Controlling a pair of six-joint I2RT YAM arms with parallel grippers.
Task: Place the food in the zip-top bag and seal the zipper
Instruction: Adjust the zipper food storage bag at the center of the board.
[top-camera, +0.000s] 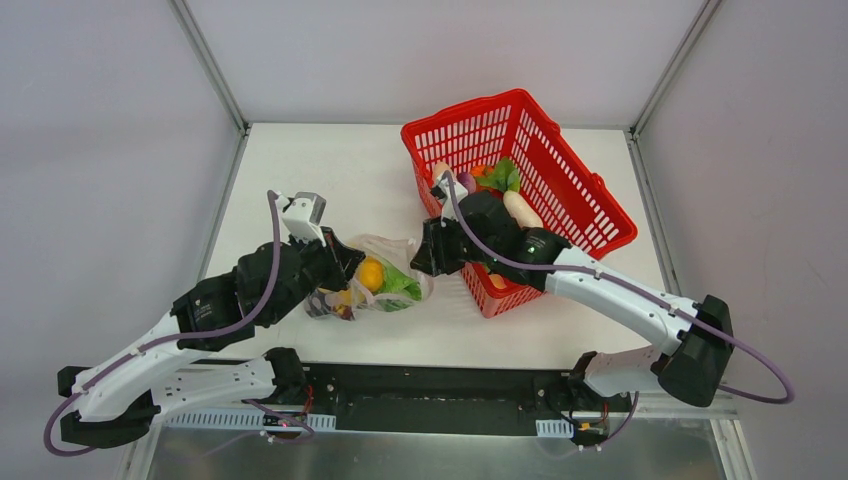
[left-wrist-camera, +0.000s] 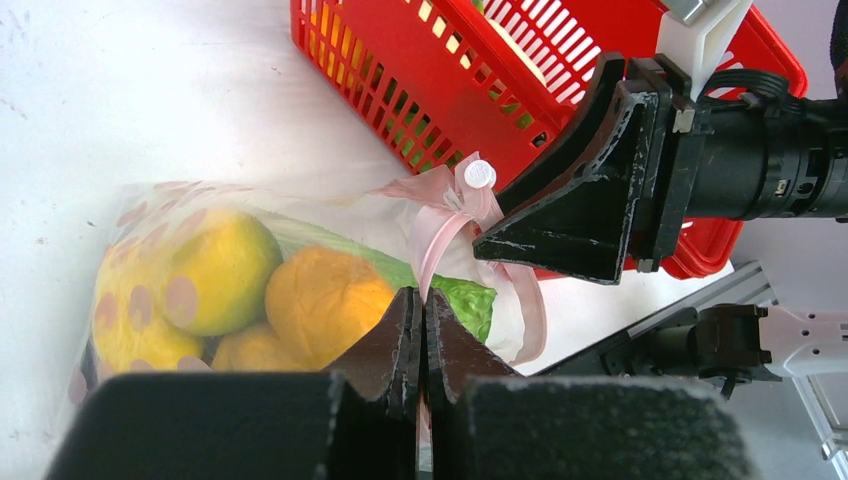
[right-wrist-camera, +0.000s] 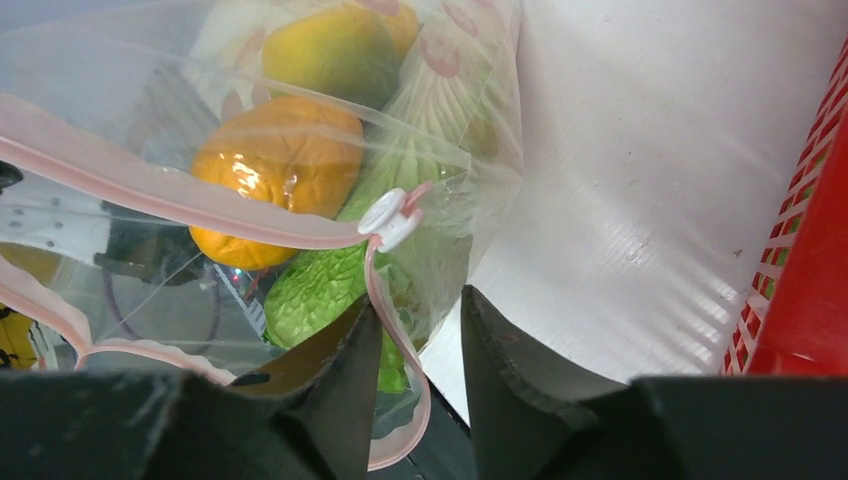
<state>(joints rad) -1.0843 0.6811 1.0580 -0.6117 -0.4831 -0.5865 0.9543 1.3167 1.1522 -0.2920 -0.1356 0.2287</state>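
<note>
The zip-top bag (top-camera: 392, 283) lies on the table between my two grippers, holding yellow and orange food (left-wrist-camera: 322, 295) and a green leafy piece (right-wrist-camera: 315, 290). Its pink zipper (right-wrist-camera: 180, 195) carries a white slider (right-wrist-camera: 392, 216) partway along. My left gripper (left-wrist-camera: 423, 298) is shut on the pink zipper strip at the bag's mouth. My right gripper (right-wrist-camera: 420, 310) is open at the bag's other end, with a loose loop of the strip between its fingers. More food sits in the red basket: a green leafy piece (top-camera: 503, 178) and a white one (top-camera: 522, 208).
The red mesh basket (top-camera: 560, 165) stands tilted at the back right, close behind my right arm. The right gripper's black fingers (left-wrist-camera: 585, 200) fill the upper right of the left wrist view. The table's near edge and the black base rail (top-camera: 430, 395) lie just below the bag.
</note>
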